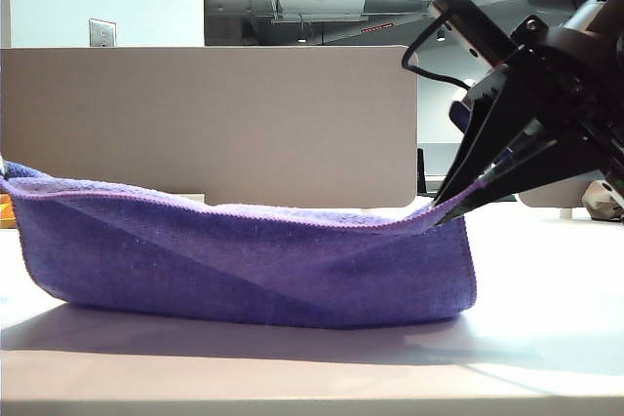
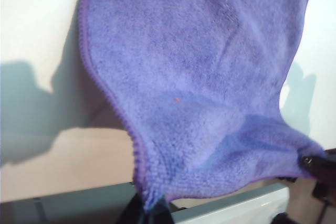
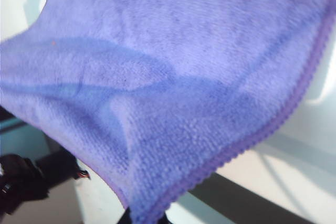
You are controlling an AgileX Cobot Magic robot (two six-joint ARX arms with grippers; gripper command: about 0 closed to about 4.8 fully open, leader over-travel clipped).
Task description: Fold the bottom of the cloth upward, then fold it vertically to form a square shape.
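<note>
Purple cloth (image 1: 244,260) hangs between left gripper (image 2: 152,208) and right gripper (image 1: 456,204).

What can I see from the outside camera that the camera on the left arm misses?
Both views show the right gripper shut on one lifted corner of the cloth and the sagging top hem, but only the exterior view shows the beige divider behind. Only the left wrist view shows the left gripper shut on the opposite corner, with the fuzzy face up close. Both show the purple cloth and the white table.
</note>
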